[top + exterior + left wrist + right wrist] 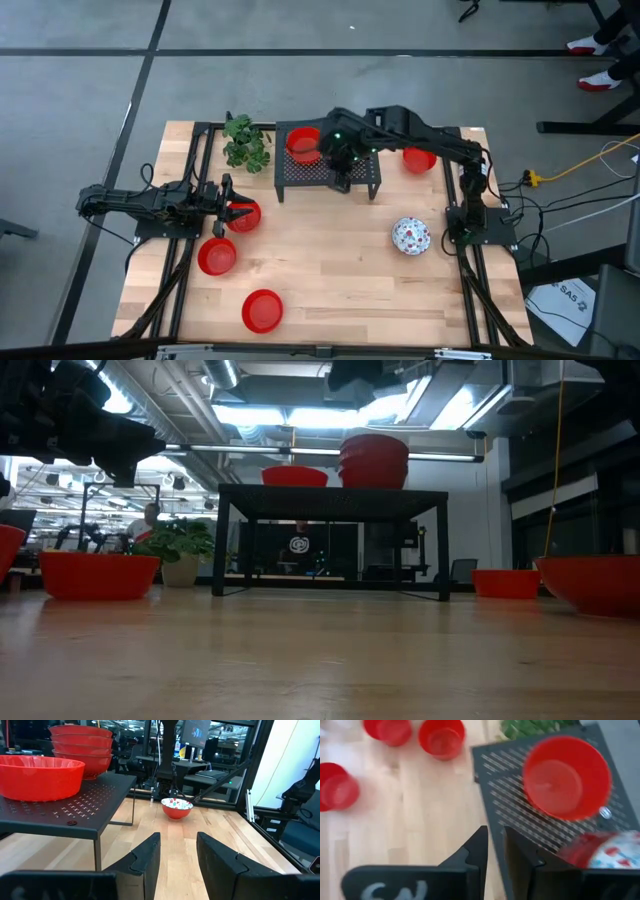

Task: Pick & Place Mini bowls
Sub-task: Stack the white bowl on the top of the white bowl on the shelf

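A black perforated rack (pixel 328 172) stands mid-table toward the far edge. On it sit one red bowl (pixel 303 145) and a stack of red bowls (pixel 373 460) whose top bowl shows a speckled inside (pixel 612 851). My right gripper (pixel 495 851) hovers above the rack's edge beside the stack, open by a narrow gap, holding nothing. My left gripper (pixel 178 857) is open near the table's left side, with nothing between its fingers. A red bowl (pixel 246 215) sits well below its fingertips. A speckled bowl (pixel 410 236) rests on the table's right part.
More red bowls stand on the wood: one (pixel 216 256) and another (pixel 262 310) near the left front, one (pixel 419 158) right of the rack. A green plant (pixel 245 142) stands left of the rack. Bare wood lies in the table's middle and near the front edge.
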Available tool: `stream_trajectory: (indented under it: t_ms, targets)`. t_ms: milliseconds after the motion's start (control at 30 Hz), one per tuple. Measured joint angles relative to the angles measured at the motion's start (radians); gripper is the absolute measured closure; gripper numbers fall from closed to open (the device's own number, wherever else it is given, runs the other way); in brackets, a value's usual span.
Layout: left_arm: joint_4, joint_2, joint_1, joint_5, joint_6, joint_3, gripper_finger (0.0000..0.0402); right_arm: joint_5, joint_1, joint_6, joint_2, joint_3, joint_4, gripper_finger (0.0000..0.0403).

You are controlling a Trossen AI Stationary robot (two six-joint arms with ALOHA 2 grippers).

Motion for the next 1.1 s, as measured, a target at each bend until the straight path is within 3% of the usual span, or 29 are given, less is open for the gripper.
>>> stream_trajectory:
  t_ms: [400, 533, 767, 1100]
  targets:
    - [0.0, 0.0, 0.0, 0.0, 0.0, 0.0, 0.0279, -0.013, 0.104, 0.001, 0.022, -0.024, 0.278, 0.0342]
    - [0.0, 0.0, 0.0, 0.0, 0.0, 0.0, 0.0279, -0.044, 0.124, -0.003, 0.042, -0.024, 0.298, 0.0342]
    - [-0.001, 0.0, 0.0, 0.001, 0.0, 0.0, 0.0279, -0.043, 0.134, 0.102, 0.078, -0.024, 0.247, 0.0342]
    - [-0.001, 0.0, 0.0, 0.0, 0.0, 0.0, 0.0279, -0.103, 0.144, 0.131, 0.115, -0.025, 0.014, 0.0342]
